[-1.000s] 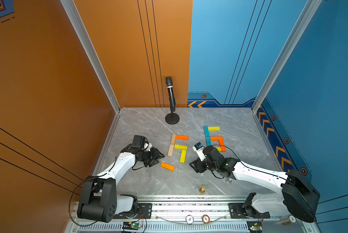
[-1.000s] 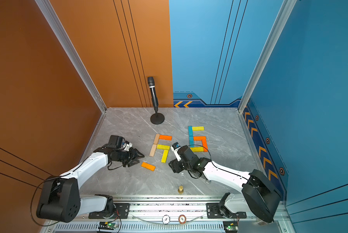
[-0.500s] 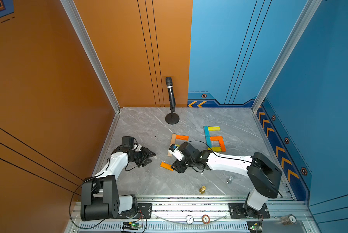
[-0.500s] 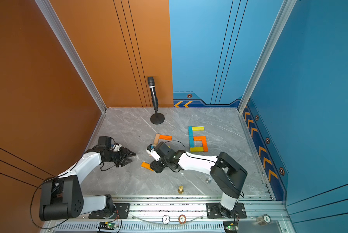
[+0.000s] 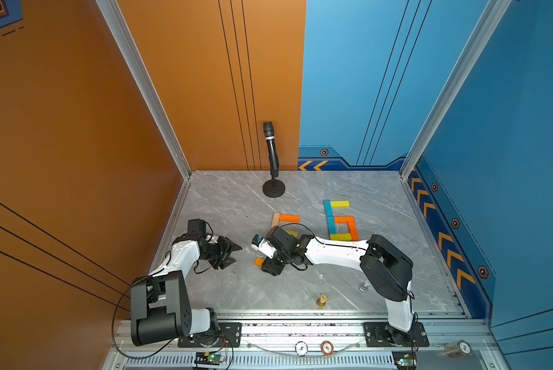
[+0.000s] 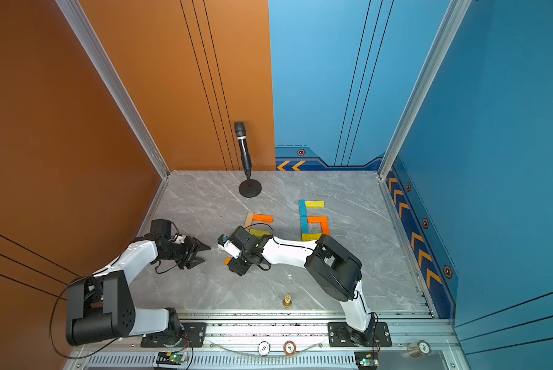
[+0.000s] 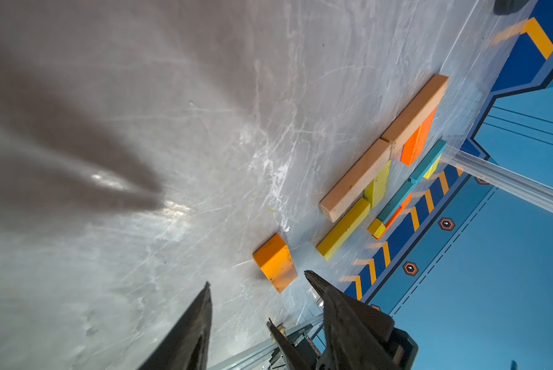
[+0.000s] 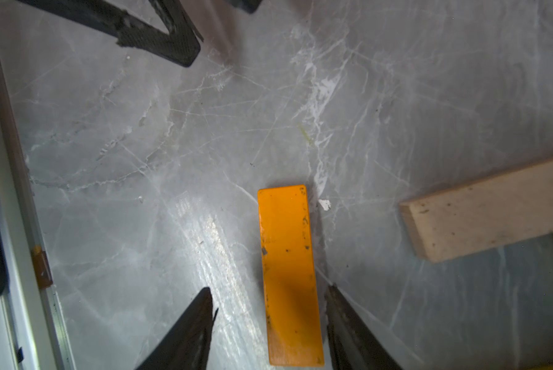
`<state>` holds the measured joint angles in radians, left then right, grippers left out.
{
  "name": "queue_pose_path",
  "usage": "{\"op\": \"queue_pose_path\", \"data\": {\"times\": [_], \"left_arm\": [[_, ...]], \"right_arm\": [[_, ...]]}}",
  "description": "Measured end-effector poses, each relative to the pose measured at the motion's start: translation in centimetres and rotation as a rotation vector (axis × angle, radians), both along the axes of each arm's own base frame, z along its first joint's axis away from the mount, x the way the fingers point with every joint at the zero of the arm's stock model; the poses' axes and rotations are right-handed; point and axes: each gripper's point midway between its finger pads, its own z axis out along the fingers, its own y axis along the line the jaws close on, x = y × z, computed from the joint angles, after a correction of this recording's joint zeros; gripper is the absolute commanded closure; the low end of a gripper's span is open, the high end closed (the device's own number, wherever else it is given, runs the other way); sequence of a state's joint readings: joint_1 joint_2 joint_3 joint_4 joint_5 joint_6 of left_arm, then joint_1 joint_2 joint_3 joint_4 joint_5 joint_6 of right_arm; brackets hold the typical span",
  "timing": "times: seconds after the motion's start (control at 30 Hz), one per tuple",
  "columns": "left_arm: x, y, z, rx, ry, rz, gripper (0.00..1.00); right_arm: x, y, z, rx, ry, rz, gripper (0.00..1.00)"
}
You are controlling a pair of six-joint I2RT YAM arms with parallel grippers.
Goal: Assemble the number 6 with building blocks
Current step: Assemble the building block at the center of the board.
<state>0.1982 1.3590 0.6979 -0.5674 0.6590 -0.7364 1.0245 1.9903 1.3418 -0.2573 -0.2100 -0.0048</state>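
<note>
right wrist view looks down on a lone orange block (image 8: 286,256) lying flat on the grey marble counter (image 8: 140,144). the right end effector (image 8: 268,288) is lowered over it with its jaws apart, one along each long side. one finger (image 8: 342,314) sits just beside or touching the block's edge, and the opposite finger (image 8: 191,320) stands clear of it, so the block is straddled but not clamped. in both top views one end of the block peeks out beside the right end effector, near the middle of the counter. the left end effector (image 5: 233,255) sits low near it, pointing its way, jaws spread and holding nothing. a figure six (image 5: 344,219) lies well apart, toward the right arm's side. two blue bars (image 5: 328,209) form its spine, a yellow bar (image 5: 339,203) its top, and orange and yellow bars close the loop. between the six and the lone block sits a second cluster, clearest in the left wrist view: two tan bars (image 7: 355,181) end to end, with two yellow bars (image 7: 344,229) and an orange bar (image 7: 417,137) beside them.
</note>
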Motion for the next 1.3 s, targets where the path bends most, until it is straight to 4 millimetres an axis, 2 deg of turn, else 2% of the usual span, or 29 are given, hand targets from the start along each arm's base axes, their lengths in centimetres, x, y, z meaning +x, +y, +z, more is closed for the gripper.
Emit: {"op": "queue_pose_path", "data": {"times": [0.3, 0.63, 0.83, 1.07, 1.3], "left_arm": [[-0.5, 0.6, -0.5, 0.03, 0.024, 0.003, 0.4], [-0.7, 0.8, -0.7, 0.056, 0.013, -0.028, 0.39], [-1.1, 0.8, -0.8, 0.066, 0.025, -0.052, 0.38], [-0.5, 1.0, -0.4, 0.085, 0.005, -0.091, 0.38], [-0.7, 1.0, -1.1, 0.083, 0.025, -0.115, 0.37]], "right_arm": [[0.6, -0.2, -1.8, -0.116, -0.077, 0.05, 0.52], [1.0, -0.4, -2.6, -0.173, -0.113, 0.081, 0.68], [0.9, -0.5, -2.5, -0.191, -0.131, 0.098, 0.73], [1.0, -0.6, -2.5, -0.203, -0.155, 0.122, 0.76], [1.6, -0.9, -2.5, -0.213, -0.178, 0.155, 0.77]]}}
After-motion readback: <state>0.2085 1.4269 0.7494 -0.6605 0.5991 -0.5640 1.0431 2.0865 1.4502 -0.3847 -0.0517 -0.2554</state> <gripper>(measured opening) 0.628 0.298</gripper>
